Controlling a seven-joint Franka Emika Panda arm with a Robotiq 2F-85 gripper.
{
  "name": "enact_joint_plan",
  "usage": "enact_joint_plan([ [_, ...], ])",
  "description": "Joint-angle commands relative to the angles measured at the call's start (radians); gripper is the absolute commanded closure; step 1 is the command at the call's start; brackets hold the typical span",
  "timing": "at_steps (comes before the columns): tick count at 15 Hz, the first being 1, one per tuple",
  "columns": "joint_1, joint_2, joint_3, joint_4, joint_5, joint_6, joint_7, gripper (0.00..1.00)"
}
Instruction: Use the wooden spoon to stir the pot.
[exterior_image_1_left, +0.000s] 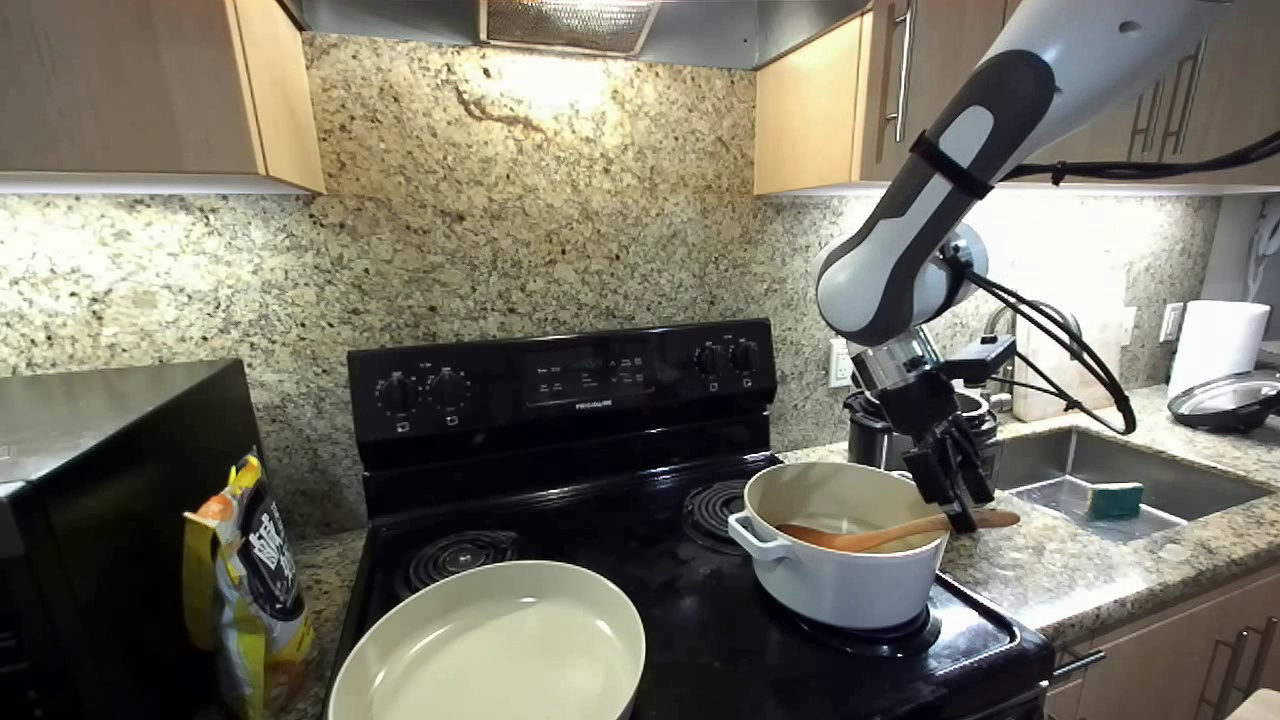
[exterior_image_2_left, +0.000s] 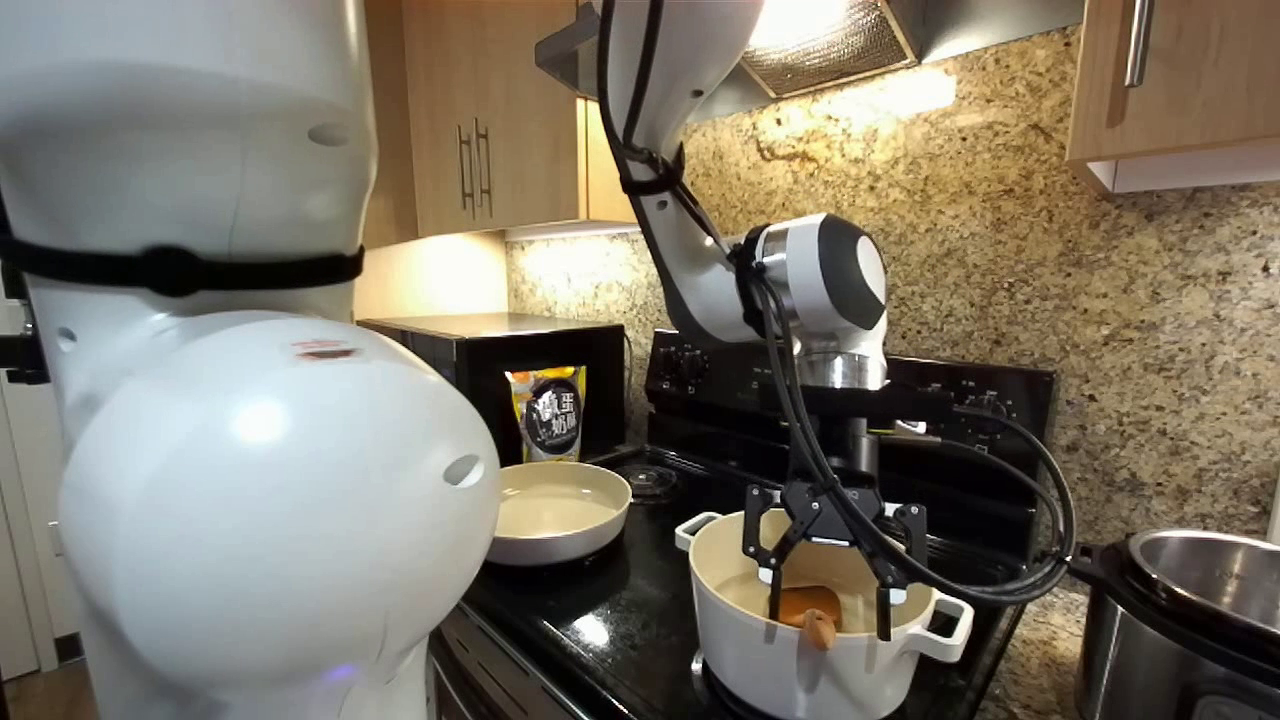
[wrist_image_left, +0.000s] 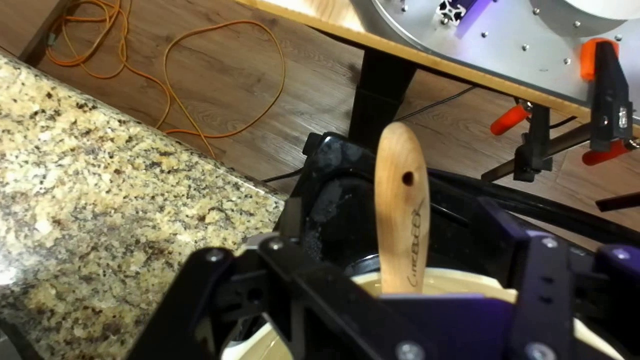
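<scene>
Parted black two-fingered gripper (exterior_image_2_left: 829, 614) at light-brown wooden spoon (exterior_image_1_left: 900, 534) in round white pot (exterior_image_1_left: 848, 588)

Pot = ctr of the clock, as seen in an exterior view. It sits on a black electric range (exterior_image_1_left: 690, 600). The wooden spoon lies tilted in it: bowl inside toward 9 o'clock, long slim handle crossing the rim at approx. 3, its end sticking out past the wall. The gripper hangs there from a white-and-grey robot arm (exterior_image_1_left: 900, 230) that rises toward 1. Its jaws are released — fingers (exterior_image_2_left: 884, 613) well apart in an exterior view, handle btwn them and nearer the finger on the 9 o'clock side; can't tell if they touch. In the wrist view the handle's rounded end, w/ small dark hole and lettering, points to 12.

Around the pot: wide shallow cream pan (exterior_image_1_left: 490, 650), near, btwn 8 and 9; yellow-and-black printed bag (exterior_image_1_left: 270, 560) farther off, approx. 9; round steel-and-black cooker (exterior_image_1_left: 866, 437) at 1, partly hidden by the gripper; steel sink (exterior_image_1_left: 1190, 480) w/ a green sponge (exterior_image_1_left: 1117, 500) at 3; upright white paper roll (exterior_image_1_left: 1216, 345) at 2.
</scene>
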Motion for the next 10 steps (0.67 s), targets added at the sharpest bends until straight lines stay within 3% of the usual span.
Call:
enact_joint_plan([
  [1,-0.010,0.026,0.006,0.023,0.003,-0.015,-0.064,0.46],
  [8,-0.009,0.014,0.010,0.013,-0.008,-0.018,-0.094,0.92],
  [9,-0.009,0.008,0.010,0.008,-0.011,-0.016,-0.092,0.96],
  [10,-0.008,-0.002,0.012,0.002,-0.016,-0.015,-0.086,0.93],
])
